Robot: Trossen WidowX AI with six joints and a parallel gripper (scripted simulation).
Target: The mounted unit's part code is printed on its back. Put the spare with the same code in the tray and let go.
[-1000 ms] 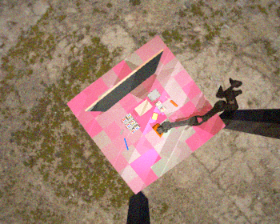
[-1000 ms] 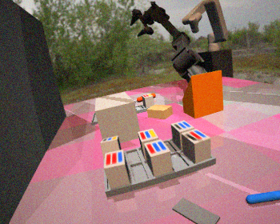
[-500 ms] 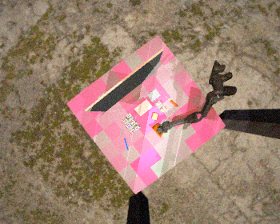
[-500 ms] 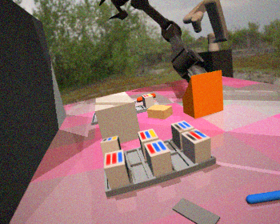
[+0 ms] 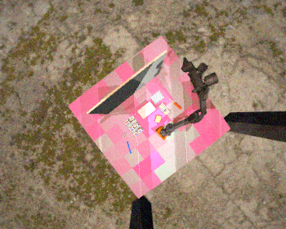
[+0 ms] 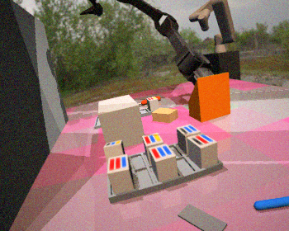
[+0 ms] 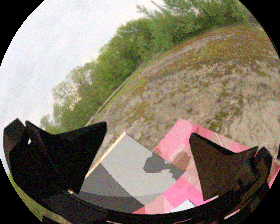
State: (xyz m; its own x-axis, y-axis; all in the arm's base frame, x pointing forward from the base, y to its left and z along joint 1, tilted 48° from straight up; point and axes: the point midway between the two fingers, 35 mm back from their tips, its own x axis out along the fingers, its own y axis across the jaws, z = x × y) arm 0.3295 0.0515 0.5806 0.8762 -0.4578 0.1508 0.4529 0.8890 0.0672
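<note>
My gripper is open and empty. It is raised high in the air, away from the objects on the pink table. The mounted unit is a large tan box with a white top, and its back is hidden. A grey rack in front of it holds several small tan spares with coloured stripes on top, such as a red-red-blue one and a red-blue-blue one. A pale grey tray lies beyond the unit.
An orange wedge stands by the arm's base. A small yellow block and another striped block lie behind the unit. A blue pen and a grey plate lie in front. A dark wall lines one side.
</note>
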